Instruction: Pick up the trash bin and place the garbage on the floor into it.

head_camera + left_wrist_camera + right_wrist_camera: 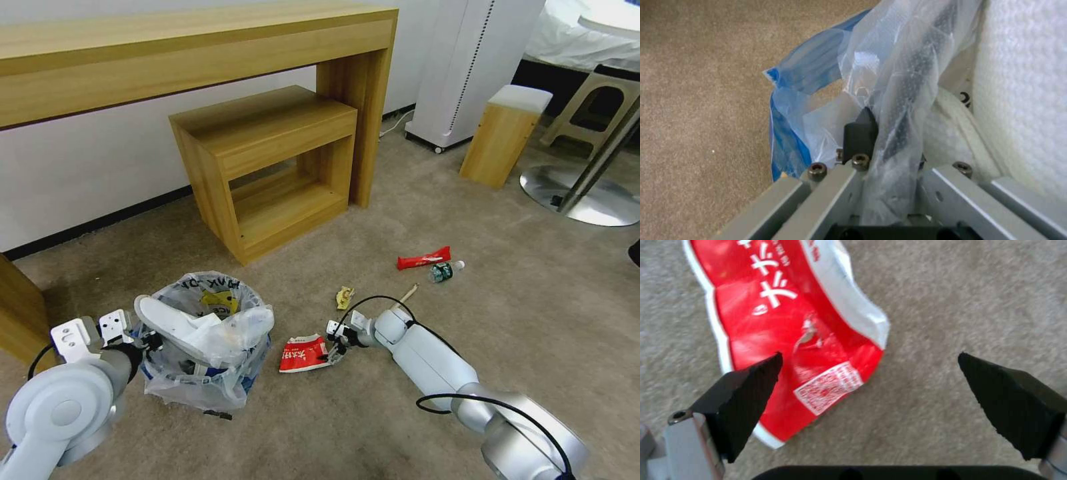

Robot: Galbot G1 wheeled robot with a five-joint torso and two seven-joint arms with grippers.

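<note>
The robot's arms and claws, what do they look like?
Both arms are pale grey-white, rounded shells with thin black cables looping outside. The left gripper has white bolted brackets; the right gripper has grey metal fingers tipped with black, pointed, textured pads.

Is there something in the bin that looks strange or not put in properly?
Yes. A white slipper lies across the top of the trash bin, sticking out over its rim rather than sitting inside. The left gripper is clamped on the bin's rim and plastic liner.

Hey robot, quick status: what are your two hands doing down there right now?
Left gripper shut on bin rim, slipper across the top. Right gripper open, low over red packet on carpet. Nothing in the way.
</note>
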